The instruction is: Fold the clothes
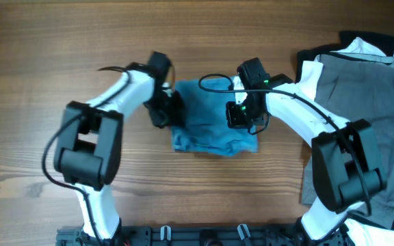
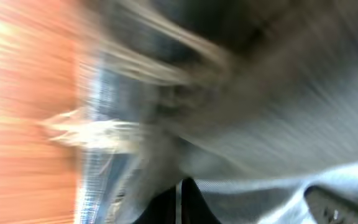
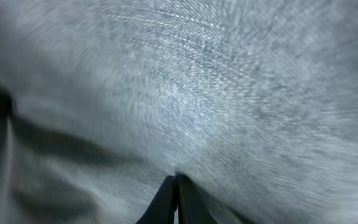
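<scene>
The light-blue denim jeans (image 1: 207,119) lie bunched in a small folded heap at the middle of the table. My left gripper (image 1: 169,113) is at the heap's left edge and my right gripper (image 1: 237,115) at its right edge. In the left wrist view the fingers (image 2: 180,186) are closed together with denim (image 2: 278,112) gathered at their tips. In the right wrist view the fingers (image 3: 177,180) are closed on a fold of denim (image 3: 229,93). Both wrist views are blurred.
Grey trousers (image 1: 368,102) spread over the right side of the wooden table (image 1: 46,55), reaching its front edge. A white garment (image 1: 361,46) and a black garment (image 1: 371,35) lie at the back right, partly under the trousers.
</scene>
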Controlling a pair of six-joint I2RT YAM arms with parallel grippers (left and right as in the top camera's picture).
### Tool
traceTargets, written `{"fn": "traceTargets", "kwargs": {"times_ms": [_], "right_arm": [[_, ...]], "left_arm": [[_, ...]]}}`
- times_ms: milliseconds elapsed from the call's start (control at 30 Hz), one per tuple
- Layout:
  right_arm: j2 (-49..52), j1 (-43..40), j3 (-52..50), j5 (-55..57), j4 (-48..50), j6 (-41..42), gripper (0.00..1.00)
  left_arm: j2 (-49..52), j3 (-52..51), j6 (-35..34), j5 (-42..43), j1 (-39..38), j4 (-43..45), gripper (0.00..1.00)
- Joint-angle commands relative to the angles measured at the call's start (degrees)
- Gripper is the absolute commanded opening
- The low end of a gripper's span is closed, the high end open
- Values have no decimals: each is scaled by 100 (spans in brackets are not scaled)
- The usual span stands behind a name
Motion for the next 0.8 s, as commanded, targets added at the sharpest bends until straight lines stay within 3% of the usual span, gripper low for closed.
{"fn": "traceTargets", "kwargs": {"times_ms": [0,133,300,467,600,767], "right_arm": [[-741,-46,81,-835,87,-717,5],[-1561,-57,81,-511,721,-732,8],[-1917,-57,79,446,1416,-306,8],[-1602,-57,72,584,1554,-271,7],[-1119,-57,70,581,1475,-160,7],[-557,-57,70,151,1453,-205,7]], "left_arm": [[295,81,356,-800,1019,-391,4],[-72,417,872,442,1318,-1016,4],[-852,417,970,413,852,-1010,8],[-1231,415,476,273,190,-1239,9],[-1209,264,-247,-535,-280,-1587,5],[-1191,-575,-1005,-994,-520,-966,5]]}}
